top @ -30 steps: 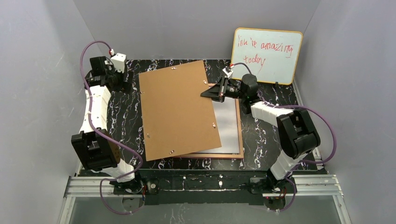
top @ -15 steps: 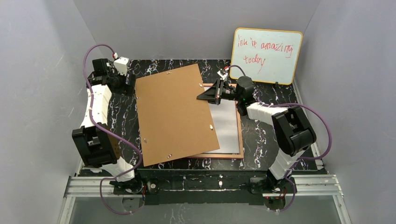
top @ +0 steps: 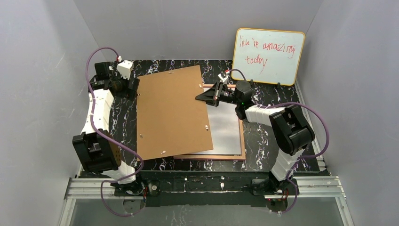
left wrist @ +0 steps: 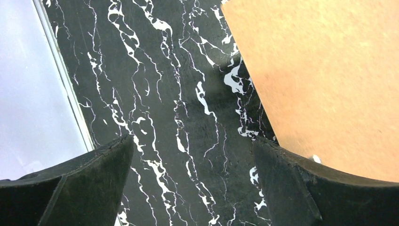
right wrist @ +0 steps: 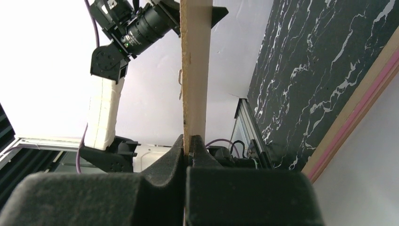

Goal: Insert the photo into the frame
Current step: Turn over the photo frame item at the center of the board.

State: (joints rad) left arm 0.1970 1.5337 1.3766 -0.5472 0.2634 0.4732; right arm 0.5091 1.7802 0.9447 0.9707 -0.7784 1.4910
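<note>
**Right claw pinching the board over the frame**

Top view: a black bench [top: 122,117] veined with white, like marble, is sitting between plain grey walls. The frame [top: 243,136] is lying flat right of centre, its thin orange-tan border facing up. A pale matte sheet, seemingly the photo [top: 227,127] with its white back up, is lying inside it. A flat brown board [top: 171,115], rectangular and fibrous-looking with small pale tabs near its edges, is covering the frame's left part and reaching out over the bench. The right claw [top: 199,98] is gripping the board's right edge near the far corner. The left claw [top: 133,87] is hovering just beside the board's far left corner. A yellow-edged whiteboard [top: 268,54] with red writing is leaning on the back wall.

Left wrist: two black, rough-looking fingers [left wrist: 70,188] are standing wide apart with nothing between them, above bare marbled bench. The board's matte corner is showing at upper right.

Right wrist: the closed black fingers are clamping the board, seen edge-on as a thin tan strip. The frame's pink rim is running diagonally at right, the pale sheet inside it.
</note>
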